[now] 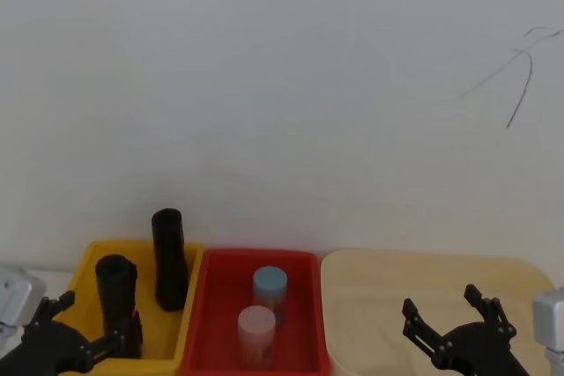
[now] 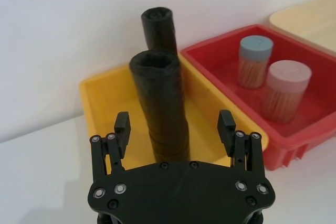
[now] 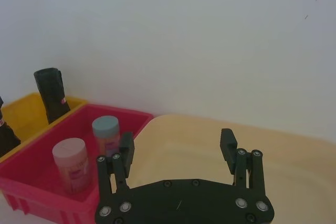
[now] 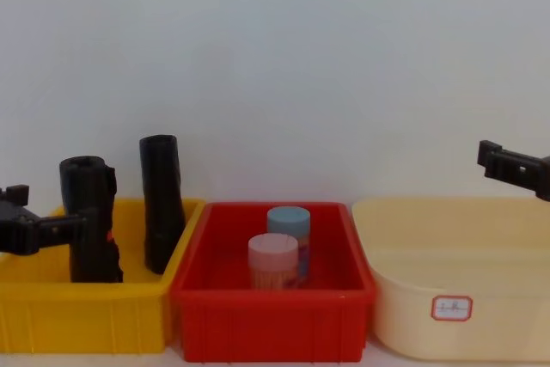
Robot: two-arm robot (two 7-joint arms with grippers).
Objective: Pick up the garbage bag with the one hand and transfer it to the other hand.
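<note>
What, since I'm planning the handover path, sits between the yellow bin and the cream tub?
A red bin holding a blue-capped jar and a pink-capped jar, as the chest view shows.

Both the left pincer (image 2: 174, 124) and the right pincer (image 3: 177, 142) were matte black, with slim linked fingers (image 2: 122, 127) (square-tipped) on a broad plate (image 2: 178, 190) studded with silver screws (image 2: 121, 188); silver-grey wrist housings (image 1: 548, 314) sat behind.
</note>
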